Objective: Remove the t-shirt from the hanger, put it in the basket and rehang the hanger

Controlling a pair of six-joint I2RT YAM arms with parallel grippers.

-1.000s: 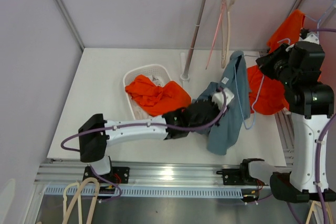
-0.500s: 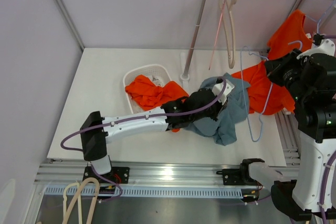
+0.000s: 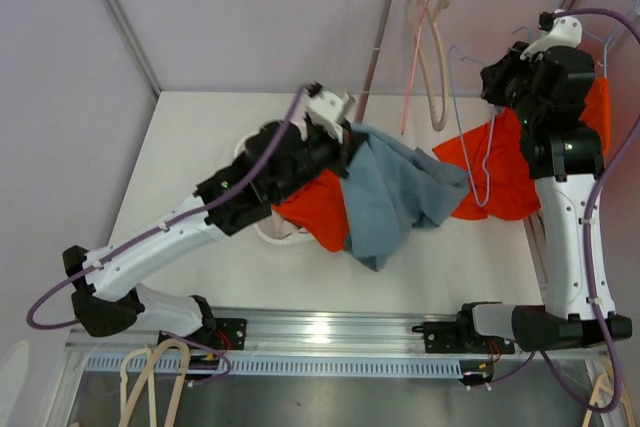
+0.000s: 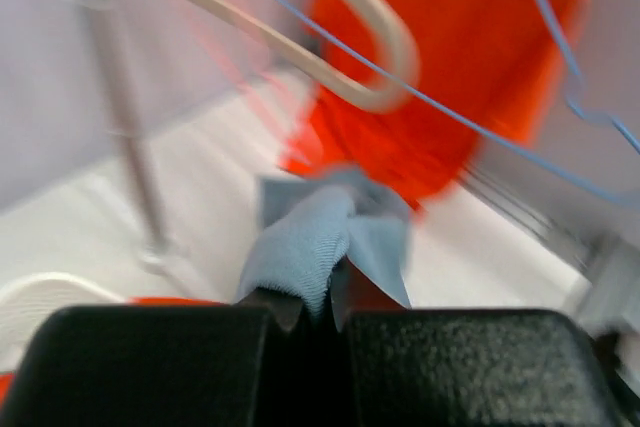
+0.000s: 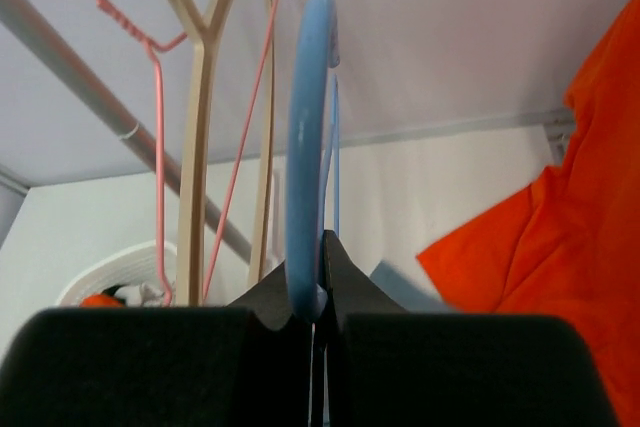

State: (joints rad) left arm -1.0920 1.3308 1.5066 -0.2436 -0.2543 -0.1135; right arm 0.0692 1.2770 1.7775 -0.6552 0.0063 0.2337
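The blue-grey t-shirt (image 3: 390,192) is gripped by the left pincer (image 4: 325,299) (shut tight on a fold of cloth) and trails across the middle of the tabletop (image 3: 190,147); towards the far right corner, the blue hanger (image 5: 305,147) is pinched in the closed right pincer (image 5: 318,292).

Nothing readable is showing in any of the views: no text, label, brand, number or sign. The blue-grey t-shirt (image 3: 385,202) in the middle of the top view, the blue hanger (image 5: 305,147) and the orange garment (image 3: 515,182) at the right are showing plain surfaces only.
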